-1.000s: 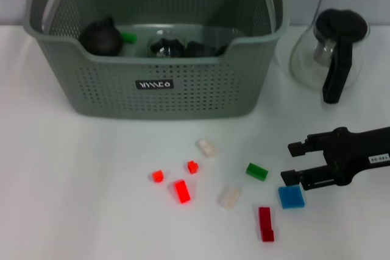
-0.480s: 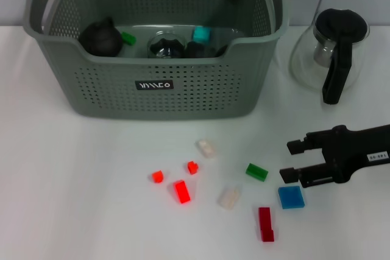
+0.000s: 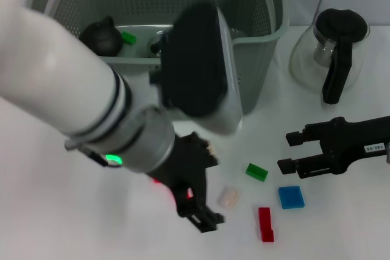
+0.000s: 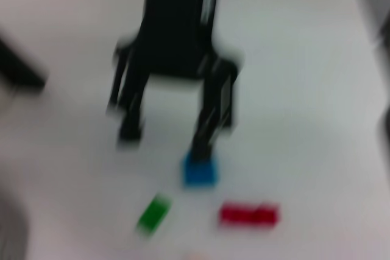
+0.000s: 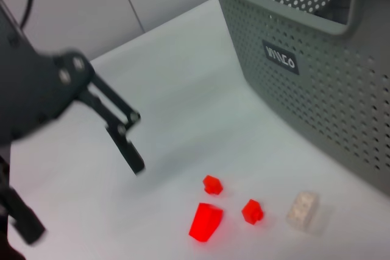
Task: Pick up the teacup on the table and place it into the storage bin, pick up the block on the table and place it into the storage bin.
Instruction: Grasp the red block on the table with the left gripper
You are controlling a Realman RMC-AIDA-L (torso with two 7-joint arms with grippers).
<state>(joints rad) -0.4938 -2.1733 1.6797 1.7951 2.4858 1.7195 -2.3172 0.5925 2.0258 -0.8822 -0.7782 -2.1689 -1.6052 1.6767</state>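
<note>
Perforated plastic storage bin [image 3: 256,59]; left tool [image 3: 198,202] open over blocks.

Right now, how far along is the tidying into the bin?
Done: the storage bin already holds a green block and a dark round item; no teacup shows on the table. In hand: nothing. The left gripper hangs open beside the red blocks, and the right gripper is open near the blue block. Left: the blocks scattered on the table.
</note>
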